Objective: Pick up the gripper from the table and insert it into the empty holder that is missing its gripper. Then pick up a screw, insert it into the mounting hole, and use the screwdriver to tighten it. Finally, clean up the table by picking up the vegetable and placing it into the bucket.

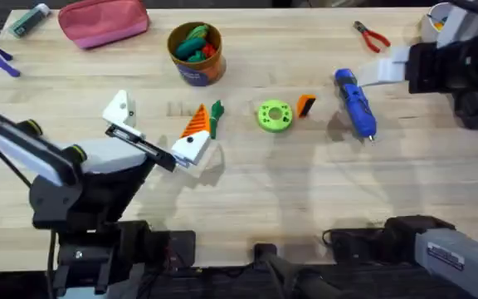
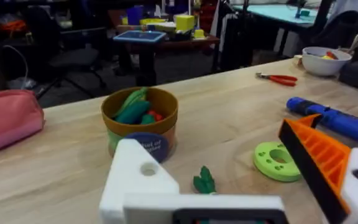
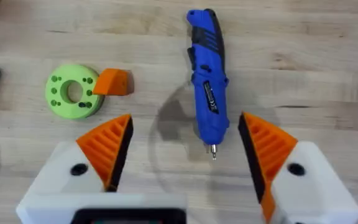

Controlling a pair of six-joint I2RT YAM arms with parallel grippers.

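Note:
The small orange gripper (image 1: 305, 105) (image 3: 114, 82) lies on the table beside a green disc. My left gripper (image 1: 158, 124) (image 2: 247, 180) is open. One of its fingers is the bare white holder (image 1: 119, 108) (image 2: 138, 180) with a dark hole, the other carries an orange wedge. The dark green vegetable (image 1: 216, 116) (image 2: 204, 180) lies just beyond that wedge finger. My right gripper (image 1: 386, 71) (image 3: 185, 149) hangs open above the tip end of the blue screwdriver (image 1: 355, 101) (image 3: 207, 81), holding nothing. The bucket (image 1: 196, 51) (image 2: 140, 121) stands at the back with toys inside. Any screw is out of view.
A green disc with holes (image 1: 274, 115) (image 3: 73, 91) sits mid-table. Red pliers (image 1: 372, 35) and a white bowl (image 2: 325, 60) are at the back right. A pink pouch (image 1: 104, 21) lies at the back left. Bare wood runs along the front of the table.

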